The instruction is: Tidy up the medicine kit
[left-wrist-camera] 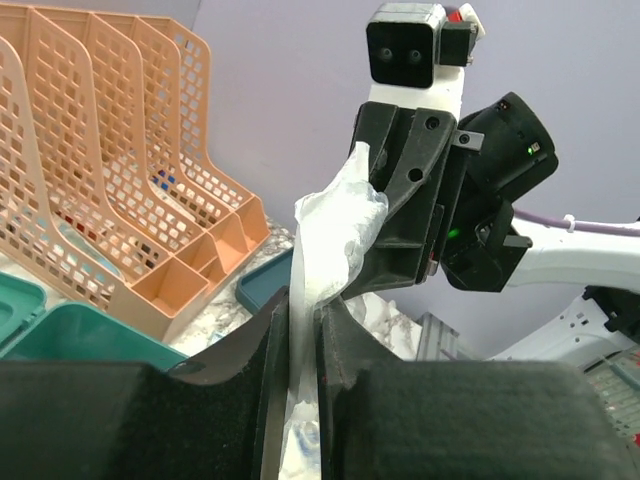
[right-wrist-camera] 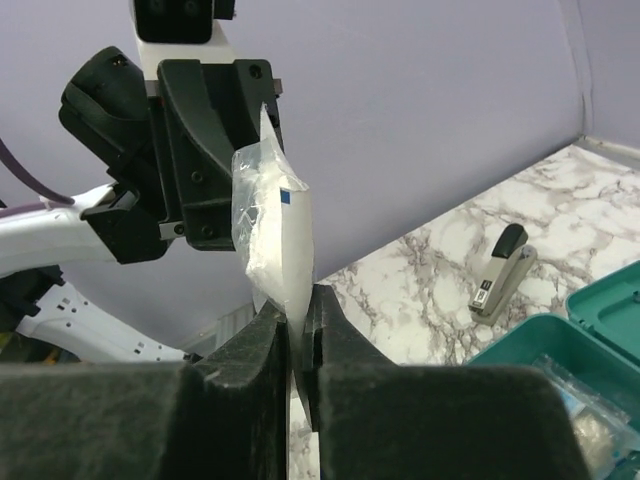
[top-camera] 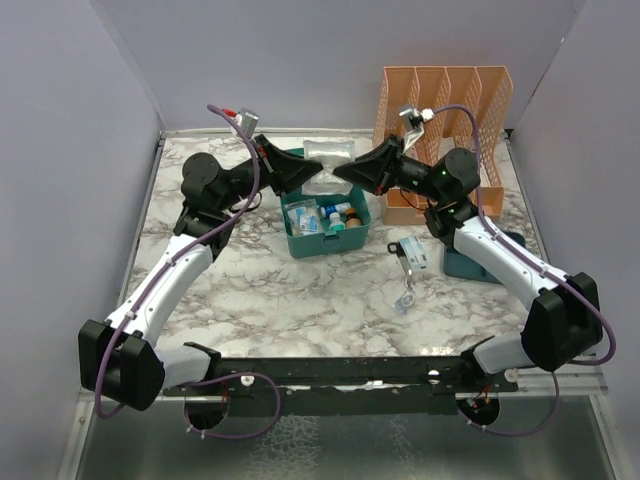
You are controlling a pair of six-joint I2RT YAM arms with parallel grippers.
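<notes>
Marble-patterned table (top-camera: 300, 310) fills a booth with plain lavender walls. From the near left corner, the left arm (top-camera: 185, 265) reaches toward the far middle. Its jaws are pinching the left side of a clear plastic bag (top-camera: 330, 152); in the left wrist view the crumpled film runs up from between the two black fingers. The bag hangs in the air between both arms, above the far edge of the medicine kit (top-camera: 325, 243).

That kit is a teal box, open, sitting on the table around the middle and a little toward the far side. Small bottles and little boxes are packed inside it.

Just right of the kit, on the bare marble, lie scissors and a small white and blue box (top-camera: 420, 253) close beside them.

The right arm (top-camera: 500, 255) comes in from the near right corner and bends back toward the middle. Its jaws are pressed onto the right side of the same bag, facing the left jaws across it. A flat dark teal piece (top-camera: 462, 268) lies partly hidden under this arm.

At the far right corner stands an orange mesh file rack (top-camera: 445, 95), upright against the back wall.
</notes>
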